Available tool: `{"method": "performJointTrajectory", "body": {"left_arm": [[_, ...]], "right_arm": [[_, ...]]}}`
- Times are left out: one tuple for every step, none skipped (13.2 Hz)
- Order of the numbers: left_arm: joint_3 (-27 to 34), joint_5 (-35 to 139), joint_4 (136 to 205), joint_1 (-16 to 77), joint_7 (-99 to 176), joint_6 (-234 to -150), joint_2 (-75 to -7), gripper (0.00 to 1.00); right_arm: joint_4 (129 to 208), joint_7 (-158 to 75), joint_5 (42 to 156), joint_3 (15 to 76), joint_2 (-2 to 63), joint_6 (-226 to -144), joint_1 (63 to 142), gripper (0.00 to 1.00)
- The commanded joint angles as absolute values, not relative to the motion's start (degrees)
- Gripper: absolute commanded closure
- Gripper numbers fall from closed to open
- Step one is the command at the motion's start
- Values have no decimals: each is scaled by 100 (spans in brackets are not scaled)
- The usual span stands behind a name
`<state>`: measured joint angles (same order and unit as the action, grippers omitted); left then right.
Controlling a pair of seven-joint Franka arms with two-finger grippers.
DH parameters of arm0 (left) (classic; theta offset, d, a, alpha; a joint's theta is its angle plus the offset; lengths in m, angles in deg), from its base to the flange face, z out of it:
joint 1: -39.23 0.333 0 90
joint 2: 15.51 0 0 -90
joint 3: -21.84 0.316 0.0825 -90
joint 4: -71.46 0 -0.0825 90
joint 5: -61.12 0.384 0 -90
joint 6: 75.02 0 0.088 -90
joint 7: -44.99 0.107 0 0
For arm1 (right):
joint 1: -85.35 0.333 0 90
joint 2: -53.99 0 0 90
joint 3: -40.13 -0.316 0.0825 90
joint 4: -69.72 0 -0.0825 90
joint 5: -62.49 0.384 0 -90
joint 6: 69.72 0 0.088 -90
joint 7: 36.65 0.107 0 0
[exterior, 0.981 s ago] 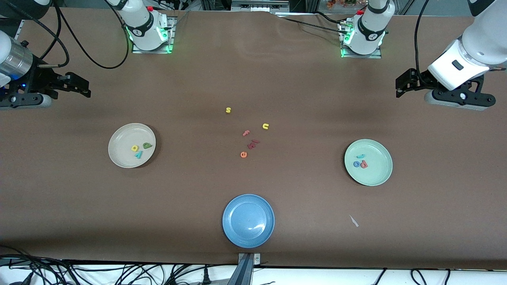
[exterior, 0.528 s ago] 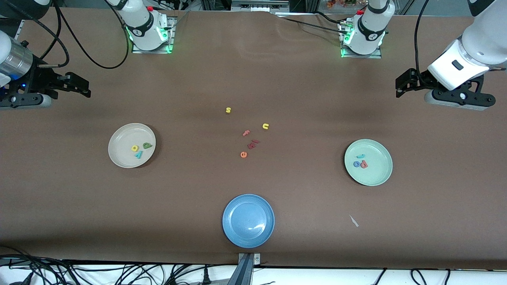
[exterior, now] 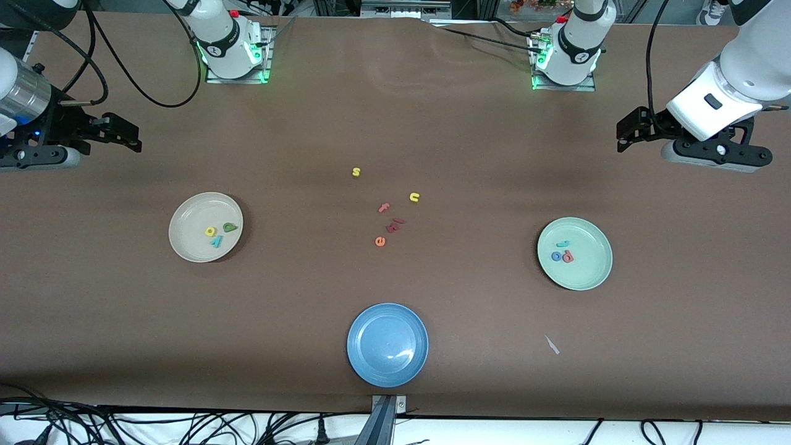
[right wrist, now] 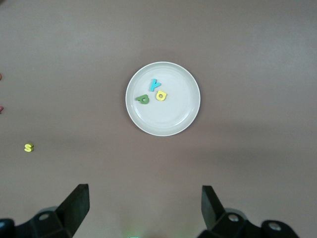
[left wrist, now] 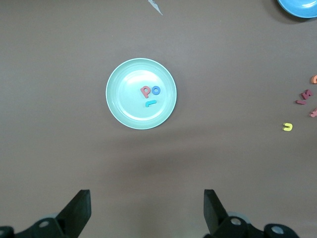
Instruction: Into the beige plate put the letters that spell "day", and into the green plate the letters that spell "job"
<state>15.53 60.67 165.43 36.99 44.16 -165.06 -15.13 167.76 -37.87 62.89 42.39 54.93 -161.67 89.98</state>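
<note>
The green "d" [exterior: 230,227], yellow "a" [exterior: 211,232] and teal "y" [exterior: 215,241] lay in the beige plate [exterior: 188,238], the "j" [exterior: 562,243], "o" [exterior: 557,256] and "b" [exterior: 567,256] in the green plate [exterior: 590,266], while the left gripper [exterior: 625,134] and right gripper [exterior: 126,136] waited over the counter [exterior: 395,111], jaws wide and empty.

Bare table surrounds the beige plate [exterior: 206,227], green plate [exterior: 575,253] and blue plate [exterior: 387,344], all well apart. Loose letters [exterior: 389,213] clutter the middle. A small pale scrap [exterior: 552,345], possibly paper, lies near the green plate.
</note>
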Motion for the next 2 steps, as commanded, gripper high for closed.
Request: {"method": "performJointTrajectory", "body": {"left_arm": [[1542, 5981, 16480, 3703, 4499, -16458, -1489, 0], [1525, 5989, 16480, 3703, 4499, -16467, -1481, 0]], "right_arm": [[16640, -3867, 6336, 4224, 5443, -16130, 8966, 0], [16640, -3858, 6345, 4224, 5434, -16130, 8966, 0]]}}
